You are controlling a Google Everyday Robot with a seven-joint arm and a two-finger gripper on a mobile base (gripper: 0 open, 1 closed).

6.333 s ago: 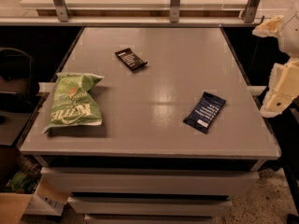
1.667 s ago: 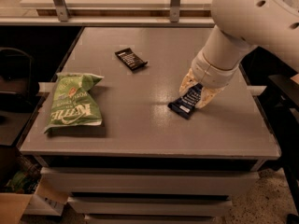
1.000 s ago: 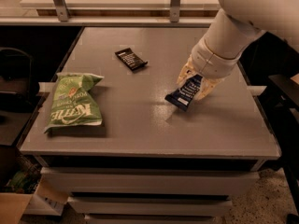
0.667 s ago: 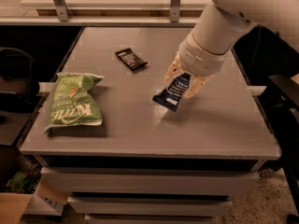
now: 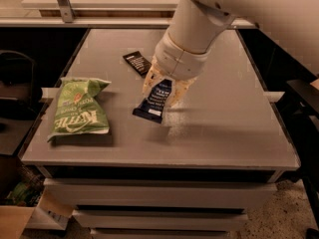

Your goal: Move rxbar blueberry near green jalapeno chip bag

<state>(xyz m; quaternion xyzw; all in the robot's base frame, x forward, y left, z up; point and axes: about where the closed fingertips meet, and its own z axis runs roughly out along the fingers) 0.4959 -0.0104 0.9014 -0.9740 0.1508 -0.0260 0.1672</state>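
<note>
My gripper (image 5: 164, 89) hangs over the middle of the grey table (image 5: 234, 133), shut on the rxbar blueberry (image 5: 154, 101). The dark navy bar with white text dangles from the fingers, its lower end just above the table top. The green jalapeno chip bag (image 5: 79, 109), light green with white "Kettle" lettering, lies flat near the table's left edge, about a bar's length to the left of the held bar. My large white arm (image 5: 199, 24) comes in from the upper right.
A black bar wrapper (image 5: 136, 62) lies on the table behind the gripper, towards the back left. A pale shelf with a metal post (image 5: 62, 1) runs along the back. A cardboard box (image 5: 20, 223) sits on the floor at lower left.
The gripper closed on the bar at the table's right, lifted it, and has carried it leftward towards the chip bag. The bag and black wrapper have not moved.
</note>
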